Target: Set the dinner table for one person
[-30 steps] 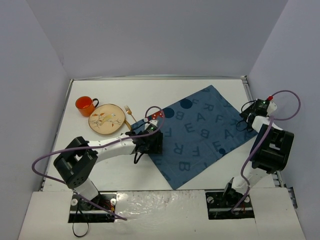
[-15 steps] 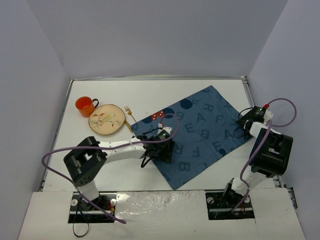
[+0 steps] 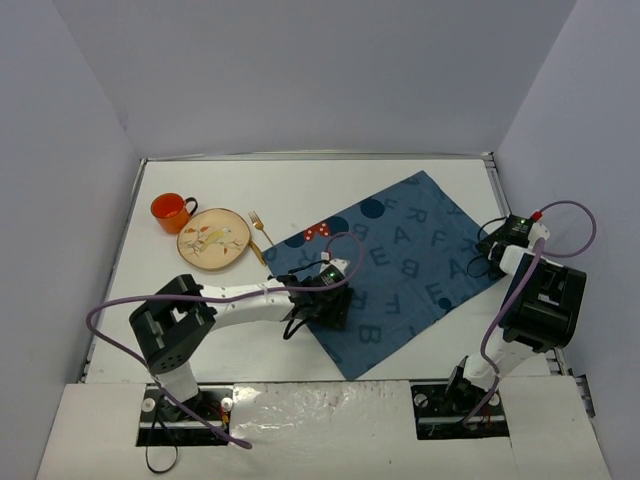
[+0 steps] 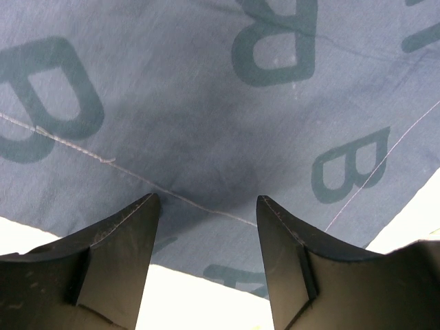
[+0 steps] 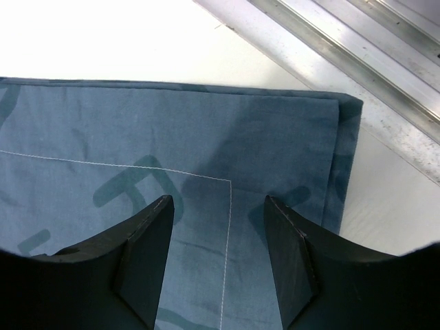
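**Both hands open over the cloth, nothing gripped**

From overhead I can't read either hand. The left hand [image 4: 206, 199] sits under its own wrist housing, and the right hand [image 5: 218, 199] is only a small dark shape by the desk's right rail. The wrist cameras settle it. On the left, the two fingers stand well apart with only blue cloth [image 3: 400, 260] showing between them. On the right, the fingers are spread just as wide with nothing between them. I cannot tell whether any fingertip touches the fabric.

The right wrist view shows a folded cloth corner with a white stitch line, lying just beside the metal edging. The left wrist view shows the cloth's edge with bare white desk below it.

The desk [image 3: 300, 190] fills the floor between the grey walls, with the cloth lying at an angle on its right half. On the left half are an orange mug [image 3: 172, 209], a tan plate [image 3: 213, 239] and a fork [image 3: 260, 232] just beside the plate. The plate's pattern is too small to make out. A small red, white-dotted thing [image 3: 317, 229] sits at the cloth's far-left edge, and I can't say what it is.

The only writing is the cloth's print. From above I read loose letters F, R, A, E and B. The left wrist view gives two clear Bs and a third letter cut off at the top.
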`<move>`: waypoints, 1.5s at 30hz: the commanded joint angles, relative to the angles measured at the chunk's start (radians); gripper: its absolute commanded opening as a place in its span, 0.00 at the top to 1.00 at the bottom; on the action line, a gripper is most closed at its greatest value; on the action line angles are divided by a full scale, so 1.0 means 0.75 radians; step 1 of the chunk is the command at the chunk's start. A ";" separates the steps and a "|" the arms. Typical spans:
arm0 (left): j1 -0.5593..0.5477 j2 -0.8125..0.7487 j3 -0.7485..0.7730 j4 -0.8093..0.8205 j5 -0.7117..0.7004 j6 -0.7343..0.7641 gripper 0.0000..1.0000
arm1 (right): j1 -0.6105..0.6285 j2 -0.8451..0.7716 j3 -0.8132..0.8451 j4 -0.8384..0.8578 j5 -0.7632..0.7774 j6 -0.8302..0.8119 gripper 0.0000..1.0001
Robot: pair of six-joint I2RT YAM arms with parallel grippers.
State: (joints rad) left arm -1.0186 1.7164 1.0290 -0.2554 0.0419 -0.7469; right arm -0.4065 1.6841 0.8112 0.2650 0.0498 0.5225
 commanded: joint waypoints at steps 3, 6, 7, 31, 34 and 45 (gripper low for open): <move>-0.017 -0.061 -0.035 -0.109 -0.004 -0.048 0.45 | -0.012 -0.097 -0.020 -0.038 0.093 0.023 0.48; -0.018 -0.062 -0.015 -0.133 -0.018 -0.049 0.44 | -0.010 -0.161 -0.018 -0.053 0.099 0.023 0.47; -0.018 -0.066 -0.006 -0.142 -0.024 -0.047 0.43 | -0.007 -0.165 -0.016 -0.058 0.100 0.016 0.47; 0.756 -0.938 -0.244 -0.204 -0.231 -0.134 0.03 | 0.280 -0.665 0.129 0.082 -0.470 0.059 0.00; 0.956 -1.055 -0.345 -0.193 -0.193 -0.159 0.03 | 0.300 -0.706 0.055 0.182 -0.543 0.127 0.00; 1.574 -1.090 -0.729 0.301 0.120 -0.311 0.03 | 0.444 -0.757 -0.089 0.237 -0.680 0.051 0.00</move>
State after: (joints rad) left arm 0.0738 0.8732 0.5326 -0.2710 0.0222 -0.9148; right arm -0.0773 1.1388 0.7512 0.3501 -0.3851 0.5938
